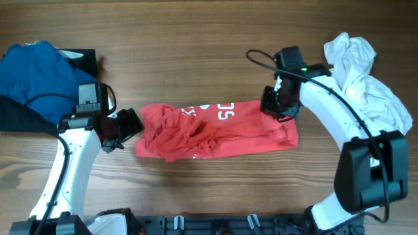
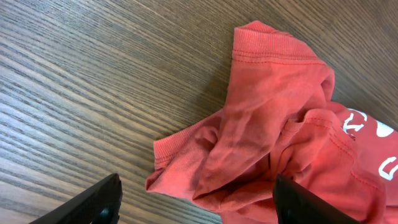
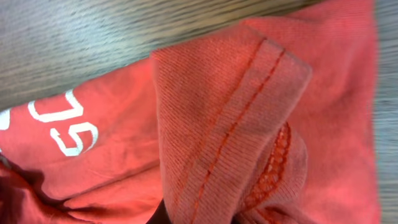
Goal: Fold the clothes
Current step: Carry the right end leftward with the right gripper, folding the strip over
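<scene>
Right hand (image 1: 277, 106) pinches red T-shirt (image 1: 228, 134) hem; left hand (image 1: 132, 124) spread.

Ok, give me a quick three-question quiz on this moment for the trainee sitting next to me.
1. True or false: the left gripper has its jaws open at an edge of the red T-shirt.
2. Which garment lies piled on the right side of the table? A. blue B. white C. black
3. Fill in: the lettering printed on the T-shirt is ____.

Key: 1. True. 2. B, the white garment. 3. White.
</scene>
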You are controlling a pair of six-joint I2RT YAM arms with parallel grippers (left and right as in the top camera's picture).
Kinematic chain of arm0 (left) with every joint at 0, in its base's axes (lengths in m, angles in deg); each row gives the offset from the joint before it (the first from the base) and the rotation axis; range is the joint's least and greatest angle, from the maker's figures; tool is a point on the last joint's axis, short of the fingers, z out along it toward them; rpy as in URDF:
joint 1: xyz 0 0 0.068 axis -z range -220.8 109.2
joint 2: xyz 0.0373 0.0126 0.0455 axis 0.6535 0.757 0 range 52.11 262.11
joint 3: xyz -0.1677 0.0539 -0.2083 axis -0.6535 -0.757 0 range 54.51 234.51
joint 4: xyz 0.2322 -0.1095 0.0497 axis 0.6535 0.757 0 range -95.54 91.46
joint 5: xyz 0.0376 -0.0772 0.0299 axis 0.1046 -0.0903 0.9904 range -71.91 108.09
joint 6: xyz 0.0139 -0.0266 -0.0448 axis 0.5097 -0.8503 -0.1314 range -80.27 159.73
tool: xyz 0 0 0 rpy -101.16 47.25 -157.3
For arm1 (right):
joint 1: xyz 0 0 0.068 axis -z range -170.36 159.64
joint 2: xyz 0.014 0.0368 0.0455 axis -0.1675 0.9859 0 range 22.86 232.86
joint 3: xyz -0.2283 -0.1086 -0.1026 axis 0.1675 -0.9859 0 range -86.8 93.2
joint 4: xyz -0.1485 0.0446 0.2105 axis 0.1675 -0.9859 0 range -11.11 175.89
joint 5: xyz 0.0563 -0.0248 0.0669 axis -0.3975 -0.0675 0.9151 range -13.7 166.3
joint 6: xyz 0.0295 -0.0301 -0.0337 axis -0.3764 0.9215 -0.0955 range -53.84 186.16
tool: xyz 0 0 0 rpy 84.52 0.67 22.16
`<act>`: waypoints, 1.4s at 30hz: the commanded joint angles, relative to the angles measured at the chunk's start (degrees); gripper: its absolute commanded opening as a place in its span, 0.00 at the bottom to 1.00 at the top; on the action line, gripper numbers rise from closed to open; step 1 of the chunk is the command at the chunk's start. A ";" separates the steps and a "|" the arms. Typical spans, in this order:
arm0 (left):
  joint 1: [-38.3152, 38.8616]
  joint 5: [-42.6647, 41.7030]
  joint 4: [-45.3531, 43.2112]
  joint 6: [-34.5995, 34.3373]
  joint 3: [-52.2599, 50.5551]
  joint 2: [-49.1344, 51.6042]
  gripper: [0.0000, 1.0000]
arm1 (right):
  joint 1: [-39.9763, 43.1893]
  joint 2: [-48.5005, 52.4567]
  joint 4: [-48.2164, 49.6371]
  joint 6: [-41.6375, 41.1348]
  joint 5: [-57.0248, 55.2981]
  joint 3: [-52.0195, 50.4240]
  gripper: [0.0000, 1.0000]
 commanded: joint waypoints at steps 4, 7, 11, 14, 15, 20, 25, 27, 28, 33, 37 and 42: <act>-0.48 -0.46 0.00 0.92 1.16 -0.74 0.78 | -3.02 2.10 0.79 -0.96 0.37 -0.15 0.20; -0.48 -0.46 0.00 0.90 1.16 -0.74 0.78 | -3.06 2.10 0.72 1.16 3.72 -0.15 0.34; -0.48 -0.46 -0.04 0.92 1.16 -0.74 0.78 | -3.06 2.10 2.08 15.34 17.07 -0.15 0.34; -0.48 -0.46 -0.15 0.90 1.16 -0.74 0.78 | -3.04 2.10 1.92 29.22 30.99 -0.15 0.36; -0.48 -0.46 -0.13 0.90 1.16 -0.74 0.78 | -2.93 2.03 2.03 29.38 30.67 -0.13 0.36; -0.48 -0.46 0.04 0.92 1.16 -0.74 0.79 | -1.90 -3.76 1.07 16.17 7.72 0.74 0.35; -0.48 -0.22 0.04 0.92 1.16 -0.74 0.79 | -1.90 -6.32 -2.49 -1.70 -16.26 -0.85 0.35; -0.48 0.59 0.07 0.92 1.16 -0.74 0.79 | -1.90 -5.84 -1.14 -4.13 -16.41 -3.80 0.34; -0.48 0.61 0.07 0.92 1.16 -0.74 0.79 | -1.92 -5.84 0.04 -4.11 -16.31 -4.98 0.34; -0.48 0.59 0.07 0.90 1.16 -0.74 0.79 | -2.38 -5.66 10.95 3.58 -4.26 -11.76 0.34; -0.48 0.59 0.07 0.90 1.16 -0.74 0.79 | -6.21 -4.83 16.85 13.07 7.78 -12.96 0.34; -0.48 0.59 0.22 0.90 1.16 -0.74 0.79 | -8.68 -4.37 23.34 24.52 35.08 -12.96 0.34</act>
